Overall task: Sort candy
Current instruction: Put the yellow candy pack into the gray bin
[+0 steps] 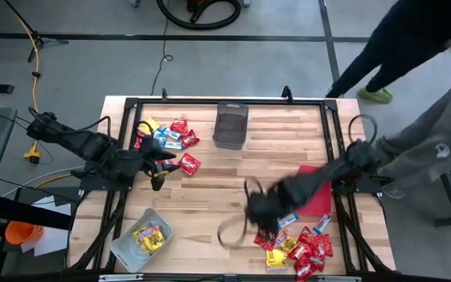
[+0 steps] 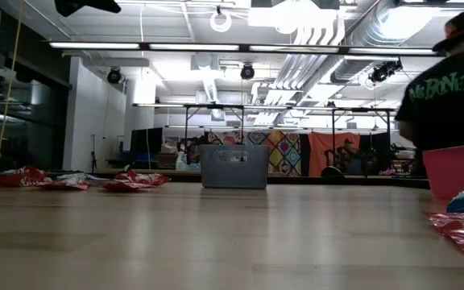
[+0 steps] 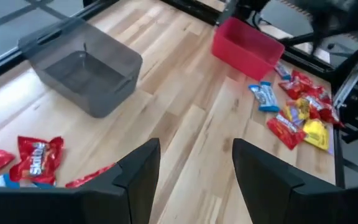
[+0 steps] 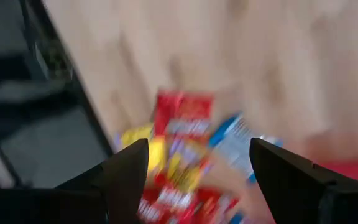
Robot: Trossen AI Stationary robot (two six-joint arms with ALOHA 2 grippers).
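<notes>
Spanning the middle of the high view, the wooden counter (image 1: 210, 196) carries everything. A person (image 1: 437, 149) stands at its right edge; the low view shows a capped head and dark shirt at its upper right. The left arm reaches in from the frame's left, its left gripper (image 1: 159, 168) hovering with fingers released and nothing between them, just left of a red packet (image 1: 189, 164). The right arm, blurred, stretches from the right edge toward lower centre; the right gripper (image 1: 258, 210) has its fingers spread wide and bare, as the right wrist view confirms. A dark mesh bin (image 1: 231, 125) sits at upper centre, a red bin (image 1: 317, 189) at the right, a clear grey bin (image 1: 141, 237) at lower left; only the overhead view shows yellow packets inside it. The candy (image 1: 300, 247) lies mostly in a heap at lower right, with a second cluster (image 1: 167, 135) at upper left. The left wrist view shows the mesh bin holding nothing.
</notes>
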